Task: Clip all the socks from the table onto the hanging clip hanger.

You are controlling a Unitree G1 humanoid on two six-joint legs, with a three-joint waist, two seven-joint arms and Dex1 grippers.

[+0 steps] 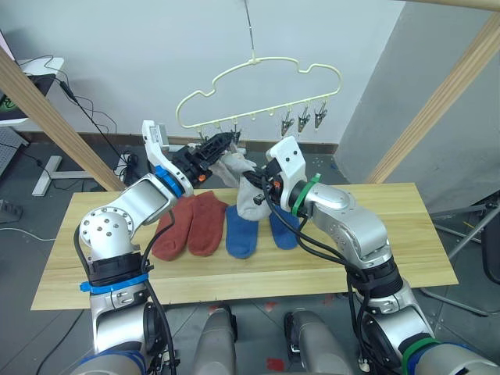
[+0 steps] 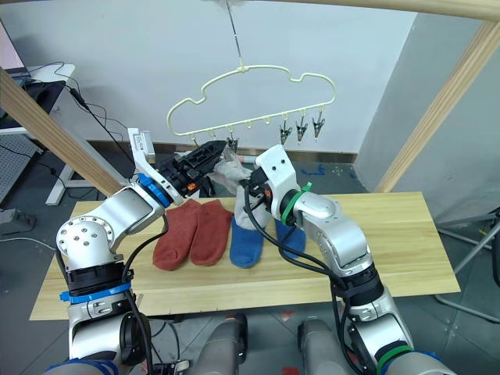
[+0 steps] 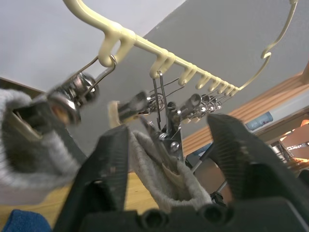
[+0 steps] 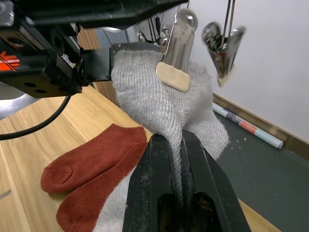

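No brand, label or readable writing can be made out on any of the things. A thin pale-yellow cloud-shaped wire clip hanger (image 1: 258, 86) hangs by its hook above the far edge of the long light wooden plank bench (image 1: 391, 234), with small grey metal clips (image 1: 303, 119) dangling from loops along its lower bar. On the bench lie two rust-red ankle socks (image 1: 191, 224) of soft knit, side by side, and just to their right two blue ankle socks (image 1: 242, 234), the right one partly hidden behind the right arm. A light grey ribbed-knit sock (image 4: 159, 101) is raised off the bench under the hanger's left clips; a shiny metal clip with a tan pad (image 4: 175, 50) sits against its upper edge. The right hand (image 4: 176, 145) is pinched narrow on a fold of this grey sock, its two black fingers pressed together with the fabric between them. The left hand (image 3: 169, 150) has its black fingers spread wide on either side of a clip and a strip of grey ribbed fabric, up at the hanger's bar. Thick square-edged pale wooden beams (image 1: 445, 98) slant at both sides of the scene.
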